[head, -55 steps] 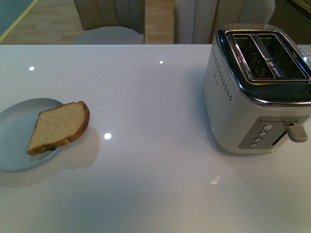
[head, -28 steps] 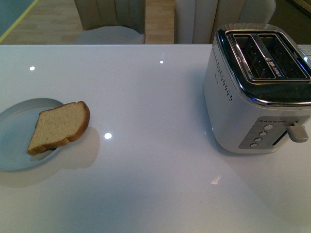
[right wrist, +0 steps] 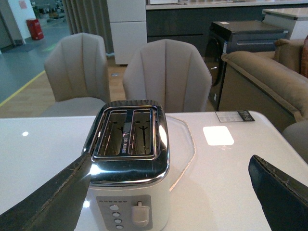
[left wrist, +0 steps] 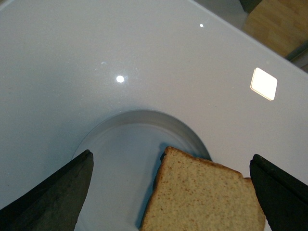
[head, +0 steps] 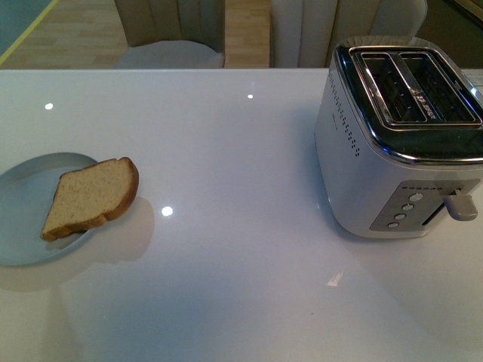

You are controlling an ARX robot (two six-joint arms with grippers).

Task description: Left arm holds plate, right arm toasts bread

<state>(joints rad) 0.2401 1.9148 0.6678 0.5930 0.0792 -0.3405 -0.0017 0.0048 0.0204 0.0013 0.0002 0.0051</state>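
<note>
A slice of tan bread (head: 89,197) with a brown crust lies on the pale blue-grey plate (head: 23,204) at the table's left edge, its crust hanging over the plate's right rim. No arm shows in the front view. In the left wrist view my left gripper (left wrist: 171,192) is open, above the plate (left wrist: 120,144) and the bread (left wrist: 204,197), with one finger on each side. In the right wrist view my right gripper (right wrist: 171,197) is open and empty, facing the toaster (right wrist: 127,163) from the lever side.
The white and chrome two-slot toaster (head: 400,143) stands at the table's right, slots empty, lever (head: 459,205) up. Beige chairs (right wrist: 166,77) stand behind the white table (head: 241,151). A sofa (right wrist: 269,77) is off to one side.
</note>
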